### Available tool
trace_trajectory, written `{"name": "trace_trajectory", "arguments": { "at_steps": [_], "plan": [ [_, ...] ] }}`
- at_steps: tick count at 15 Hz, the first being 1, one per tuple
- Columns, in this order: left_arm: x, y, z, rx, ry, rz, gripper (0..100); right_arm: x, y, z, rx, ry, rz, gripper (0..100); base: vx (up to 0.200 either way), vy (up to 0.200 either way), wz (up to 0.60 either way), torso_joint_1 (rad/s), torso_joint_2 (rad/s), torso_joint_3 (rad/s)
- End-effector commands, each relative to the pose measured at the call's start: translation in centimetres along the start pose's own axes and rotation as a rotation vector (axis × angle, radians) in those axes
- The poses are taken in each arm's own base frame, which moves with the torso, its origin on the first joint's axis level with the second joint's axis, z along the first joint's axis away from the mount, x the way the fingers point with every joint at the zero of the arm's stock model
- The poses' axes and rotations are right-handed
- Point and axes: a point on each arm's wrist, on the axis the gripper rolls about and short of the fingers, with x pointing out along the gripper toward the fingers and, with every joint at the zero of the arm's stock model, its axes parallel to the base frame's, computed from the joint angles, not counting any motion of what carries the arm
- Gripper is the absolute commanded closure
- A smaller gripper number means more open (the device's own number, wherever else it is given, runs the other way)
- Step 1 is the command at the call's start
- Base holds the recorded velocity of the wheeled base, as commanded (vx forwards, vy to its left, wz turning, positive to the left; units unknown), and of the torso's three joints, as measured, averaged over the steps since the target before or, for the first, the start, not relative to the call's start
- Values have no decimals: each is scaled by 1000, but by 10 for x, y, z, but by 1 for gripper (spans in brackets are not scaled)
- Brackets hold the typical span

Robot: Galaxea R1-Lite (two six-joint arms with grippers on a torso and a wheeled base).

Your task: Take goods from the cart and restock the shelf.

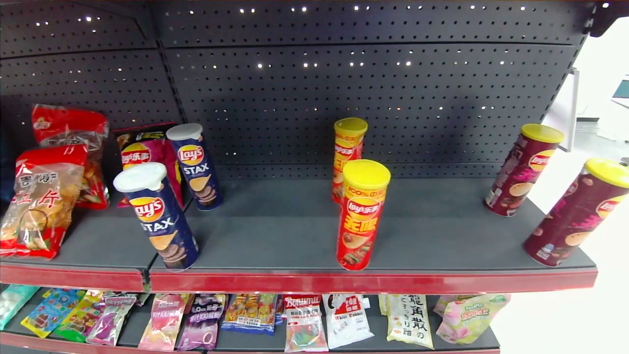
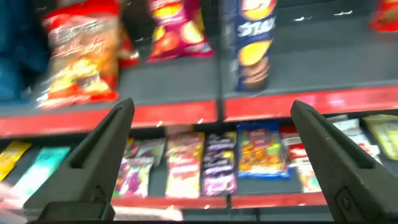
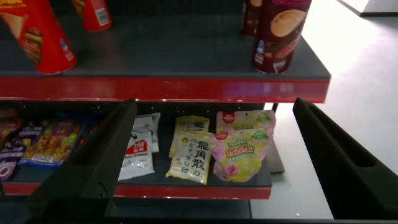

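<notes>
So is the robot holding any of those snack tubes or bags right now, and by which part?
Nothing is held. The black left gripper and the black right gripper are both open, with only air between the jaws.

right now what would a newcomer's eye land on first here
Probably the pair of red cans with yellow lids standing mid-shelf, one behind the other. Two blue cans stand to their left and two maroon cans to their right, with bare shelf between. Below runs a packed row of bright snack packets.
</notes>
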Motion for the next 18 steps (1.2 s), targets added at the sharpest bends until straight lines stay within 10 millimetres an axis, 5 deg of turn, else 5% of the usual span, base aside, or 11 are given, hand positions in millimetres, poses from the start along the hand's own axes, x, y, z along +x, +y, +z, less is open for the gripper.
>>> {"name": "trace_trajectory", "arguments": {
  "at_steps": [1, 7, 9, 14, 18],
  "plan": [
    [2, -1, -4, 7, 18, -1, 0, 0, 0, 0, 0, 1, 0, 0, 0, 0, 0, 0, 0, 0],
    [5, -7, -8, -127, 165, 216, 0, 0, 0, 0, 0, 1, 0, 0, 0, 0, 0, 0, 0, 0],
    [0, -10, -27, -142, 140, 209, 0, 0, 0, 0, 0, -1, 0, 0, 0, 0, 0, 0, 0, 0],
    [9, -18, -30, -228, -16, -97, 0, 0, 0, 0, -5, -1, 5, 0, 0, 0, 0, 0, 0, 0],
    [9, -18, -37, -206, 54, -10, 0, 0, 1, 0, -17, -4, 57, 0, 0, 0, 0, 0, 0, 0]
  ]
}}
